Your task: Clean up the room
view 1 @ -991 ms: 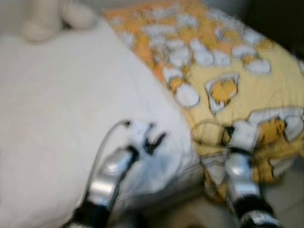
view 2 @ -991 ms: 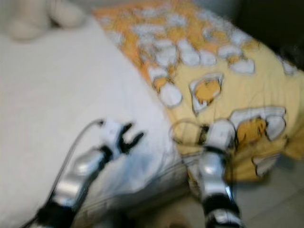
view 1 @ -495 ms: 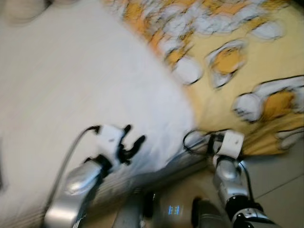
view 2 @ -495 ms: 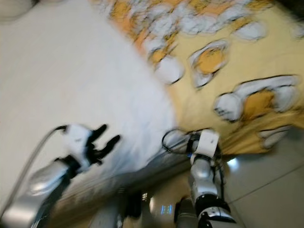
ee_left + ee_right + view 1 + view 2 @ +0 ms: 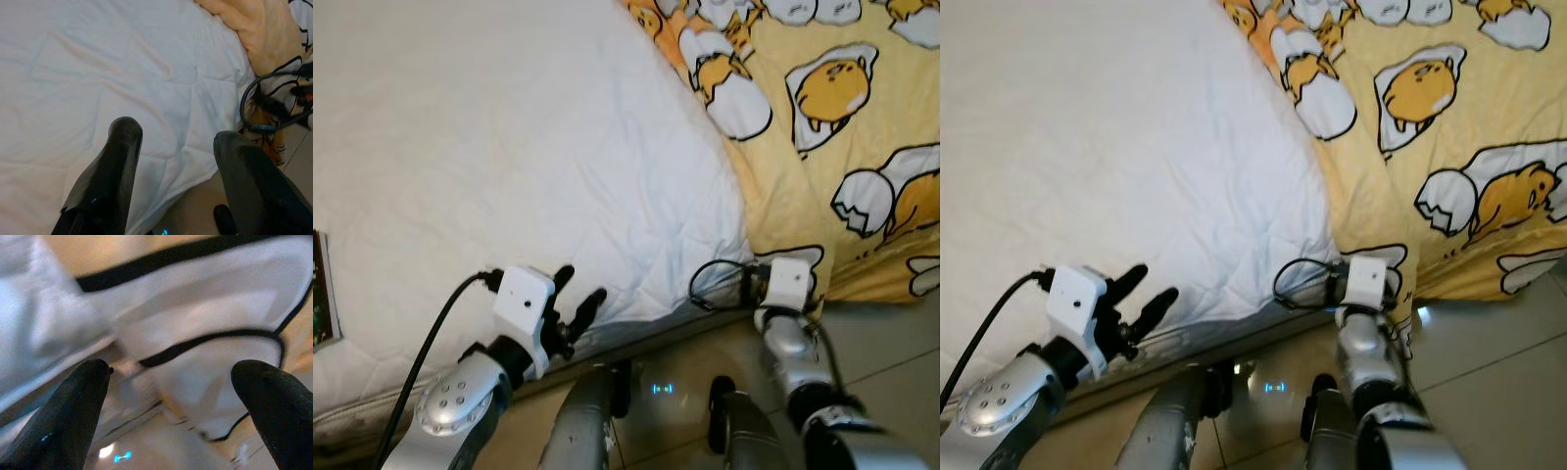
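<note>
A big bed is filling most of the head views. A white quilted mattress cover (image 5: 509,147) is lying over it, soft and a little wrinkled. On the robot's right side of the bed, a yellow blanket (image 5: 842,176) is spreading out and hanging down over the edge toward the tile floor (image 5: 891,343). The blanket is showing cartoon egg pictures, white shells with an orange yolk figure inside. No words can be read on it.

At the far left edge of the bed, a thin dark book or card (image 5: 321,289) is lying on the white cover. Its print is too small to read.

The left gripper (image 5: 576,299) is hovering over the front edge of the white cover, near the mattress side. Its two black fingers (image 5: 105,181) are standing apart, and nothing is between them. A black cable (image 5: 431,338) is running back from its white wrist box.

The right gripper (image 5: 166,396) is pointing at the hanging corner of the yellow blanket, just beside where the blanket meets the white cover. Its fingers are also spread wide and holding nothing. A looped black cable is sitting on its wrist.

The floor below is shiny and beige.
</note>
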Controlling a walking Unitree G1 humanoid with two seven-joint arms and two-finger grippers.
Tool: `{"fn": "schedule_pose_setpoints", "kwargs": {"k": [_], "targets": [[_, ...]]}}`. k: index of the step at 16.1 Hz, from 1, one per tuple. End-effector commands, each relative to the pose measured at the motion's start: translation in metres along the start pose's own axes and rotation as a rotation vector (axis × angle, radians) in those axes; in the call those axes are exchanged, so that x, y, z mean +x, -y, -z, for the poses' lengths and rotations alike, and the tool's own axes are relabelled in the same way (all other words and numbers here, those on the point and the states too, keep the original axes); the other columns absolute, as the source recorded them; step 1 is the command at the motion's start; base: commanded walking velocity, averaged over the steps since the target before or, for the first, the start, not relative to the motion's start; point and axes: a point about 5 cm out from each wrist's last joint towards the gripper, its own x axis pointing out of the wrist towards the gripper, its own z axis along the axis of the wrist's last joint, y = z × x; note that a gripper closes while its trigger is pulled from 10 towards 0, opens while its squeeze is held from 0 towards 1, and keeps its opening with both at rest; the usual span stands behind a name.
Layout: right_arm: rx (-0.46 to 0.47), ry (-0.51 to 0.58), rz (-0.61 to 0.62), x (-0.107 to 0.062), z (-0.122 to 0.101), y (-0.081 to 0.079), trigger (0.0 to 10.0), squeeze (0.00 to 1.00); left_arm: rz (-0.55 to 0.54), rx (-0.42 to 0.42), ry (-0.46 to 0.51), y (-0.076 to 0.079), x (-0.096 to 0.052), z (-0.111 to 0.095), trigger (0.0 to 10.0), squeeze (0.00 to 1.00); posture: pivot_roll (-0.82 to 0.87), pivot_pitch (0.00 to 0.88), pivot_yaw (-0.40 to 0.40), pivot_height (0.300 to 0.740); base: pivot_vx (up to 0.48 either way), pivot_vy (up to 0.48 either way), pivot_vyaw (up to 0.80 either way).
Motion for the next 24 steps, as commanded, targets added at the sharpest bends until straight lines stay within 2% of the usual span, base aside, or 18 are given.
{"fn": "schedule_pose_setpoints", "kwargs": {"k": [1, 3, 6, 7, 8, 17, 20, 24], "targets": [[-0.022, -0.018, 0.006, -0.001, 0.005, 0.002, 10.0, 0.00, -0.005, -0.008, -0.020, 0.001, -0.005, 0.001, 10.0, 0.00, 0.23, 0.427, 0.134, 0.740, 0.000, 0.000, 0.00], [-0.018, -0.048, 0.023, 0.001, 0.007, 0.009, 10.0, 0.00, -0.004, -0.019, -0.025, 0.004, -0.005, 0.001, 10.0, 0.00, 0.23, 0.428, 0.136, 0.740, 0.000, 0.000, 0.00], [-0.045, -0.070, 0.028, 0.002, 0.008, 0.011, 10.0, 0.00, -0.003, -0.040, -0.038, 0.006, -0.008, 0.001, 10.0, 0.00, 0.24, 0.435, 0.142, 0.740, 0.000, 0.000, 0.00], [-0.043, -0.092, 0.031, 0.002, 0.010, 0.013, 9.5, 0.00, 0.030, -0.056, -0.060, 0.011, -0.011, 0.004, 10.0, 0.00, 0.24, 0.438, 0.143, 0.740, 0.000, 0.000, 0.00], [-0.020, -0.111, 0.024, 0.002, 0.013, 0.013, 0.0, 0.00, 0.077, -0.072, -0.088, 0.019, -0.015, 0.009, 10.0, 0.00, 0.24, 0.440, 0.143, 0.740, 0.000, 0.000, 0.00], [-0.041, -0.121, 0.027, 0.006, 0.010, 0.028, 0.0, 0.00, 0.072, -0.087, -0.114, 0.021, -0.017, 0.011, 10.0, 0.00, 0.24, 0.456, 0.136, 0.740, 0.000, 0.000, 0.00], [-0.033, -0.120, 0.016, 0.005, 0.011, 0.025, 0.0, 0.00, 0.066, -0.096, -0.109, 0.021, -0.015, 0.011, 10.0, 0.00, 0.24, 0.456, 0.136, 0.740, 0.000, 0.000, 0.00], [-0.077, -0.092, 0.008, 0.007, 0.005, 0.024, 0.0, 0.00, 0.071, -0.082, -0.120, 0.023, -0.016, 0.014, 10.0, 0.00, 0.24, 0.457, 0.130, 0.740, 0.000, 0.000, 0.00]]}}
